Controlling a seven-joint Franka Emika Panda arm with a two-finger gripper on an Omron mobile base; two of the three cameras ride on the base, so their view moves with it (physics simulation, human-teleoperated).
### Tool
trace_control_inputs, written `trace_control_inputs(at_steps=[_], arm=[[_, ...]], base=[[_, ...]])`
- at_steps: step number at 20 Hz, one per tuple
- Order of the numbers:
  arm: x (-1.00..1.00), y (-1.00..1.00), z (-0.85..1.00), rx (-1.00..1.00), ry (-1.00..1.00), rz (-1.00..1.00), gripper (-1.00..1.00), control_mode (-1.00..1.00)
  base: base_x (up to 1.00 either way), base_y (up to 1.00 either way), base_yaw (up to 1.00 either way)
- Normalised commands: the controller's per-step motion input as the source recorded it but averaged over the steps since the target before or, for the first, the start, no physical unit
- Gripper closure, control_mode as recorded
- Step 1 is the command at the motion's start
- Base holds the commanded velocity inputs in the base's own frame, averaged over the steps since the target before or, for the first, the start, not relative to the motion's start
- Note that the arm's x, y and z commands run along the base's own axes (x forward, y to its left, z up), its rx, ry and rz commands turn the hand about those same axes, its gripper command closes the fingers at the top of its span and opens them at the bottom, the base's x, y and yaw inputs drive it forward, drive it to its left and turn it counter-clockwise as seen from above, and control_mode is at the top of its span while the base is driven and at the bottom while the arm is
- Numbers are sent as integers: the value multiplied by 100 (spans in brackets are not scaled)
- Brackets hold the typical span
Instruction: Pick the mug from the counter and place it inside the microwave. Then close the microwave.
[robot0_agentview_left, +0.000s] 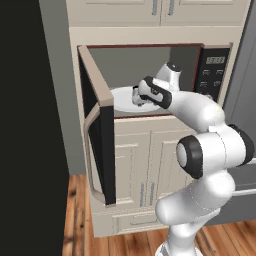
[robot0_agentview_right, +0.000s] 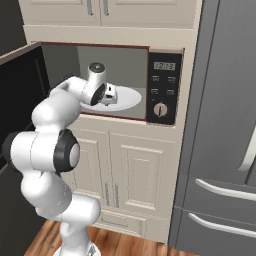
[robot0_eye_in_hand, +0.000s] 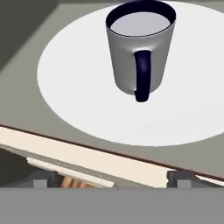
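Cream panelled cabinets (robot0_agentview_right: 125, 170); grey fridge (robot0_agentview_right: 225, 125); wooden plank floor (robot0_agentview_left: 80, 220)

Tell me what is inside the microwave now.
The mug stands upright on the white turntable inside the microwave. In both base views the arm covers most of the mug.

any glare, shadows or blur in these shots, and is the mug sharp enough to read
Hand view: the mug is crisp, upright on the white turntable, with soft shading on its wall and no cast shadow or glare. Left base view: flat, even render lighting; the open microwave door reads dark, no reflections. Right base view: the gripper is small and slightly soft, and the mug cannot be made out.
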Motion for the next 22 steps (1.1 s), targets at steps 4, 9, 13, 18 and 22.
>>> trace_control_inputs(at_steps=[4,9,13,18,22], arm=[[-65,-1,11,0,-2,-3,-100,-100],[-63,0,11,0,0,-1,-100,-100],[-71,0,10,0,0,0,-100,-100],[-66,0,12,0,0,-1,-100,-100],[-37,0,5,0,0,0,-100,-100]], base=[[0,0,0],[0,0,0],[0,0,0],[0,0,0],[0,0,0]])
